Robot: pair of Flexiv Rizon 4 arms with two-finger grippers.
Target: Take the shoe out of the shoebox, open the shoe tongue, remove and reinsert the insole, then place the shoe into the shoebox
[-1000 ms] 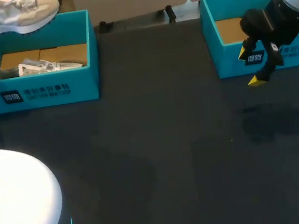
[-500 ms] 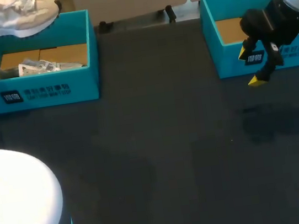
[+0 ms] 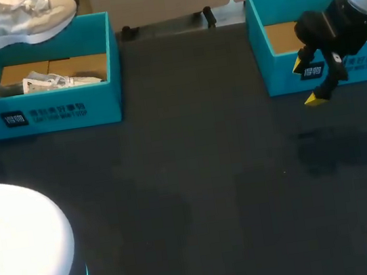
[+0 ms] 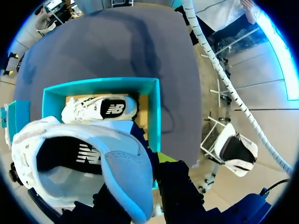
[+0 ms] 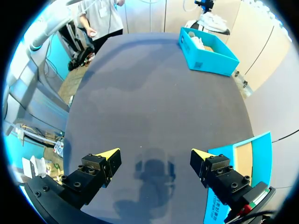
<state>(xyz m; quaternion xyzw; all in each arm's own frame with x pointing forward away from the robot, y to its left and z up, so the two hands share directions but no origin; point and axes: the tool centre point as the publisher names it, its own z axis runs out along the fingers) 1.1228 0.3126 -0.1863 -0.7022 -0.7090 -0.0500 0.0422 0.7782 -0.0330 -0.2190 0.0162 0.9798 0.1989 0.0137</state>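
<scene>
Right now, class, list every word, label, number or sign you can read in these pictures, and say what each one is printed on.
Left shoebox front: a square mark and two rows of characters, too blurred to read.
Right shoebox front: similar print, partly behind the right arm, unreadable.
Shoe in the box and held shoe: a side emblem each, no plain wording.
No numbers legible.

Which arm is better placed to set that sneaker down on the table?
Left. The left gripper holds the sneaker above the shoebox; the right gripper hangs open and empty across the table.
</scene>
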